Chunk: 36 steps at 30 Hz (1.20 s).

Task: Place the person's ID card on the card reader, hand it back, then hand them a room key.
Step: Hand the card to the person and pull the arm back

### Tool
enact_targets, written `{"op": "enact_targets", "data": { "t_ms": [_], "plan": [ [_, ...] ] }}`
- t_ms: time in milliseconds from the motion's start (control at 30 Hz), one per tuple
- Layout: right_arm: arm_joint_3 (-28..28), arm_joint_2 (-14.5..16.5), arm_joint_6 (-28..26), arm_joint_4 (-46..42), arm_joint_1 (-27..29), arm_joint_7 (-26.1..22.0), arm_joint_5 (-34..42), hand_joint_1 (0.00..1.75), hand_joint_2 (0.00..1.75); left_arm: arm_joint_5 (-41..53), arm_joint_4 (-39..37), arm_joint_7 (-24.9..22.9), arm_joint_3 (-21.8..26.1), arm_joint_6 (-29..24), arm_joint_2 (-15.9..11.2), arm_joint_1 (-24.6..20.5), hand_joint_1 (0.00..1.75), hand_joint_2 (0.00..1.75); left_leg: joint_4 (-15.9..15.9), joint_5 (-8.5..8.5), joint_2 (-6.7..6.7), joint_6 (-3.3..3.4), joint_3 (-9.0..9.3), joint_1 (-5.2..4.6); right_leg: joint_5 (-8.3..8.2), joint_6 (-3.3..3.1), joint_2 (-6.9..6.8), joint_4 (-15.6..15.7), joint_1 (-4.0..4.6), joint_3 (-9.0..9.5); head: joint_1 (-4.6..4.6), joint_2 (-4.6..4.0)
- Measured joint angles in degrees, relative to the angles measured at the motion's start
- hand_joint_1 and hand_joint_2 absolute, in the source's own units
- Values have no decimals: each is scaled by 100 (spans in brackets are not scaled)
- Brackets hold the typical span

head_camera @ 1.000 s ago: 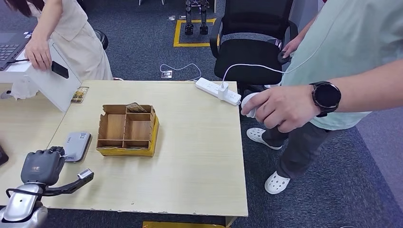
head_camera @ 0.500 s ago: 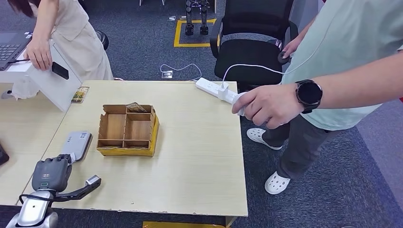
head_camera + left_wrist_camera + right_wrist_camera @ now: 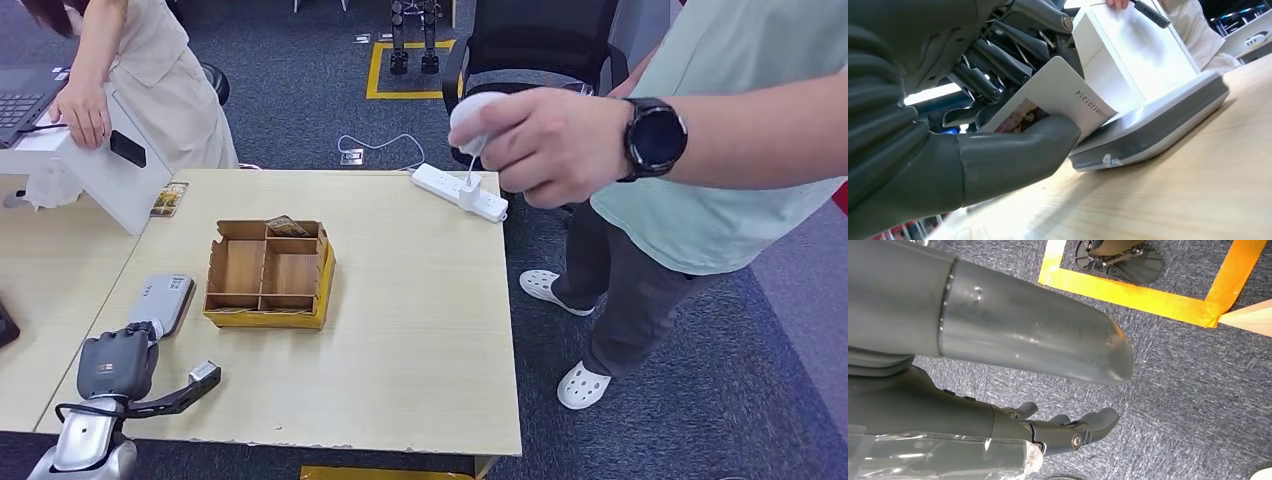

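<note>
The white printed ID card sits pinched between the thumb and dark fingers of the robot's left hand, its corner over the grey flat card reader at lower left of the head view — beside the brown compartmented cardboard box. The right hand hangs over carpet, fingers loosely curled, holding nothing.

White ID card, perhaps pinkish print; grey card reader.

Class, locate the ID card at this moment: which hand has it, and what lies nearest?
The ID card is pinched in the left hand at the table's near left, its edge at the grey card reader.
</note>
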<state>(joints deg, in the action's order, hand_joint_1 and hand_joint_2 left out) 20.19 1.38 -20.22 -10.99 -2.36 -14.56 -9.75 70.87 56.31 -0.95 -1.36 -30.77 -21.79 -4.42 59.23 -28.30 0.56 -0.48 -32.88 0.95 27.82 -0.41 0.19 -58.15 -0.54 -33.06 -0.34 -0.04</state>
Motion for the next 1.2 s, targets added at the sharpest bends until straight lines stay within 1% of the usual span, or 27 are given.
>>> {"op": "enact_targets", "data": {
  "t_ms": [167,233,333,500,667,767,867,1000,1133,1200],
  "plan": [
    [-10,0,-5,4,18,1,-79,0,0,-1302,265,639,144,-63,3,-136,175,175,1,4,-8,0,-1,1,0,0,-5,0,1,-2,1,0],
    [-10,0,-10,4,25,2,-121,0,0,-1667,411,790,249,-75,-7,-323,175,175,1,7,-13,-1,-3,2,-2,-1,-9,0,2,-1,0,0],
    [-10,0,-10,4,32,27,-183,0,0,-1898,533,858,374,-58,-63,-776,175,175,1,13,-15,-4,-4,3,-5,-4,-13,-2,2,-1,0,0],
    [-8,6,15,3,32,81,-241,0,0,-1837,543,847,410,-38,-190,-1633,175,175,2,17,-16,-6,-4,3,-7,-5,-13,-4,3,0,0,0],
    [10,25,73,-4,3,116,-319,0,0,-1569,401,656,378,-40,-202,-2330,175,175,2,17,-15,-6,-4,3,-7,-5,-10,-4,2,-2,0,0],
    [27,42,90,-8,-22,115,-340,0,0,-1293,193,453,301,-138,-196,-2634,175,175,2,17,-14,-7,-4,3,-7,-5,-9,-4,2,-4,1,0],
    [42,52,84,-22,-49,94,-379,0,0,-971,-84,250,226,-369,-193,-2888,175,175,2,17,-13,-7,-5,3,-7,-5,-7,-4,2,-6,0,0],
    [44,56,75,-45,-75,73,-388,0,0,-860,-398,171,163,-541,-174,-3124,175,175,2,17,-12,-7,-6,3,-7,-5,-4,-4,3,-8,1,0],
    [44,58,75,-54,-111,45,-393,0,0,-896,-663,194,130,-660,-100,-3338,0,175,2,17,-10,-7,-8,3,-7,-5,-2,-4,2,-10,2,0],
    [44,62,75,-55,-119,26,-399,0,0,-973,-732,274,129,-697,-73,-3384,0,175,2,17,-8,-7,-8,3,-7,-5,0,-4,2,-10,1,0]
  ]
}}
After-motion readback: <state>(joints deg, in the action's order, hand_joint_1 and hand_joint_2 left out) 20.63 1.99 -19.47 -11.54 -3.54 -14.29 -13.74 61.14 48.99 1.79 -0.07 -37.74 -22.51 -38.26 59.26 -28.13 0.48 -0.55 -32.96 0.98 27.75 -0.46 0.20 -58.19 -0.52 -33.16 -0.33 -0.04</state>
